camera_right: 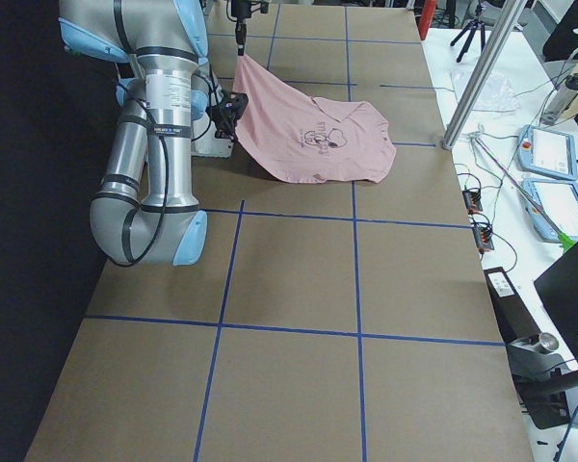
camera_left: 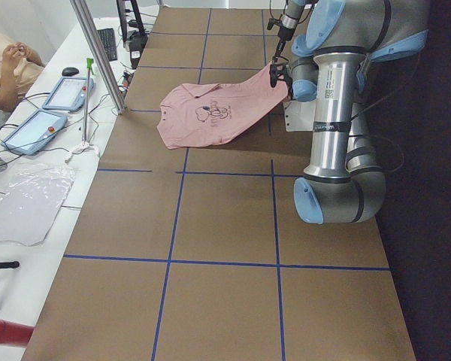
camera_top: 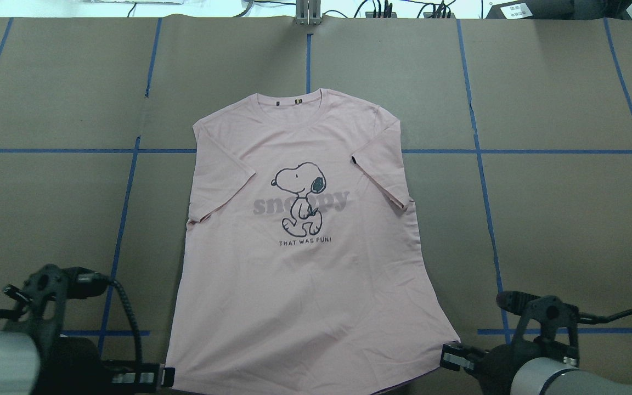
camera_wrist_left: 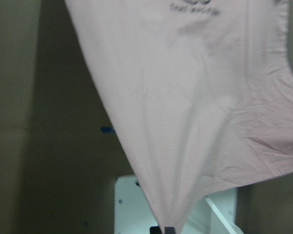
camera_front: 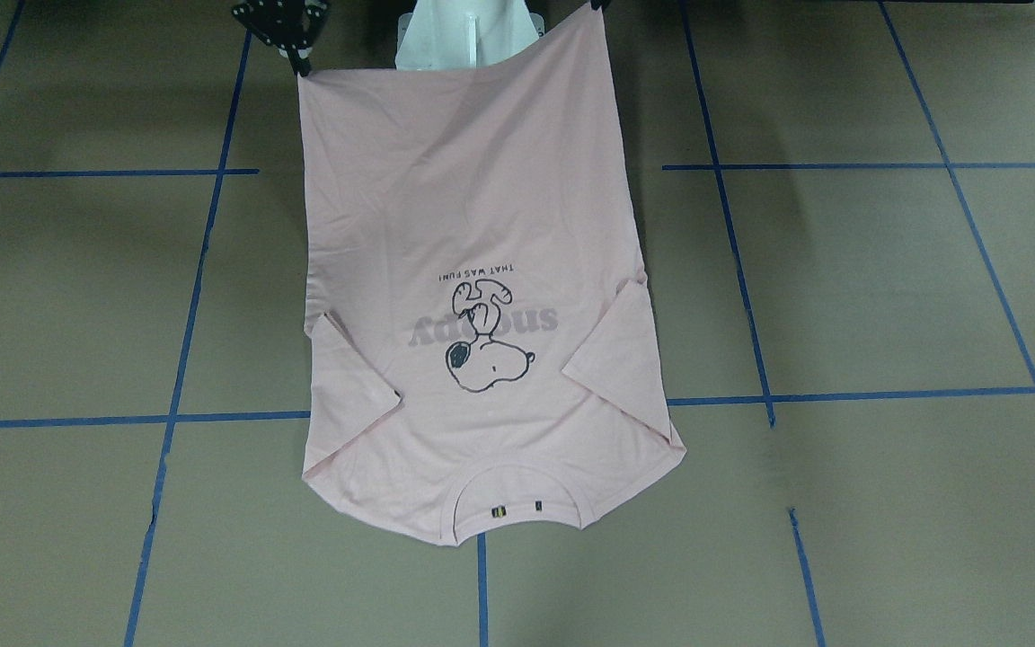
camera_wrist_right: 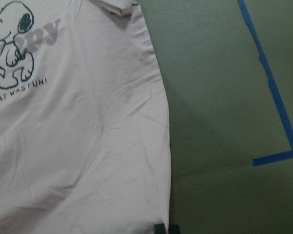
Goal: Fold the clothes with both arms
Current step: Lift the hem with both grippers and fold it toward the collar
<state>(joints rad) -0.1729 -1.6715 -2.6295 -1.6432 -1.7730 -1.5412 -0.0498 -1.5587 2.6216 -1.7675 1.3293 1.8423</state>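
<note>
The pale pink T-shirt [camera_top: 305, 285] lies print side up on the brown table, collar at the far side, both sleeves folded inward over the chest. Its hem end is lifted off the table near the robot. My left gripper [camera_top: 169, 377] is shut on the hem's left corner; in the left wrist view the cloth [camera_wrist_left: 185, 97] hangs from the pinch at the bottom edge. My right gripper [camera_top: 446, 354] is shut on the hem's right corner, seen also in the front view [camera_front: 300, 67]. The right wrist view shows the shirt [camera_wrist_right: 78, 146] sloping down from the pinch.
The white pedestal [camera_front: 468, 36] stands behind the lifted hem. Blue tape lines [camera_top: 478, 151] grid the table. A metal post [camera_left: 98, 53], tablets [camera_left: 68, 92] and a seated operator [camera_left: 7, 64] are beyond the table's far edge.
</note>
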